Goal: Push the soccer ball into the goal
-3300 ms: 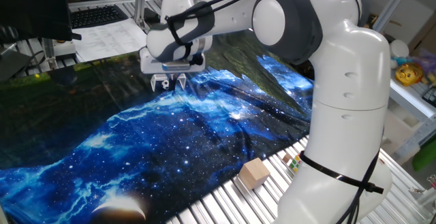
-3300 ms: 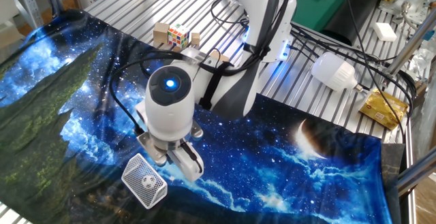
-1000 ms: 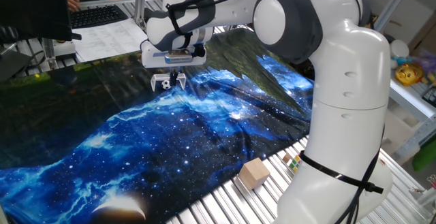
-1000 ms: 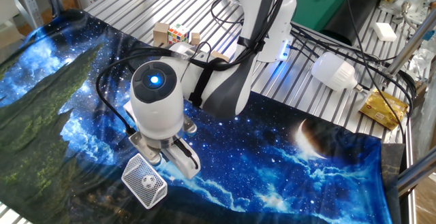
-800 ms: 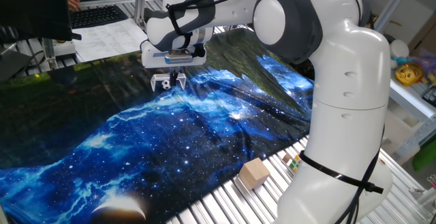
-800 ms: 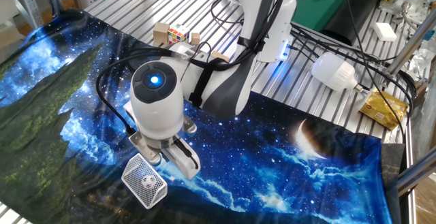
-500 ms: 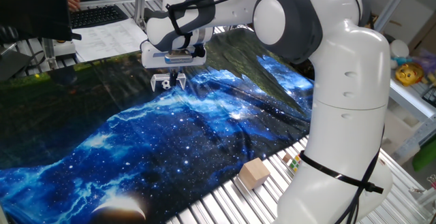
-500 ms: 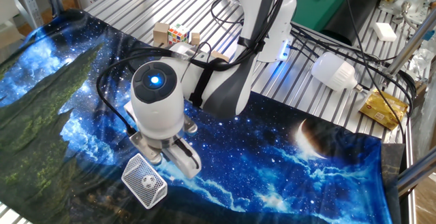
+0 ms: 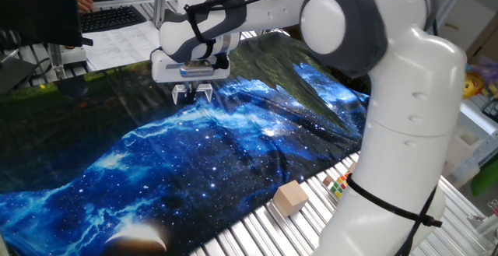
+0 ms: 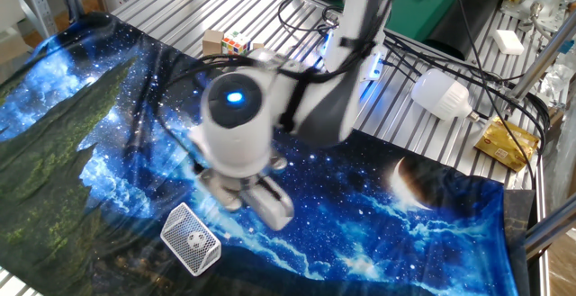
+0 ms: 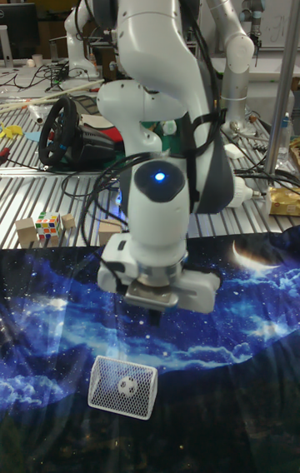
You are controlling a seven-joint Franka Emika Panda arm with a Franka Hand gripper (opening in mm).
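The goal, a small white mesh box, lies on the starry cloth, and the soccer ball sits inside it. The tall fixed view shows the same: the soccer ball rests within the goal. My gripper hovers up and to the right of the goal, blurred by motion and apart from it. In the tall fixed view the gripper hangs above the goal as one narrow dark tip, shut on nothing. In one fixed view the gripper stands in front of the goal, and the ball is hidden.
A tan wooden block lies on the metal slats by the cloth's near edge. A puzzle cube and wooden blocks sit beyond the cloth. A white bulb and cables lie by the arm's base.
The arm has swung away from the goal, to the right in the other fixed view, and is blurred by the motion. The ball stays inside the goal.
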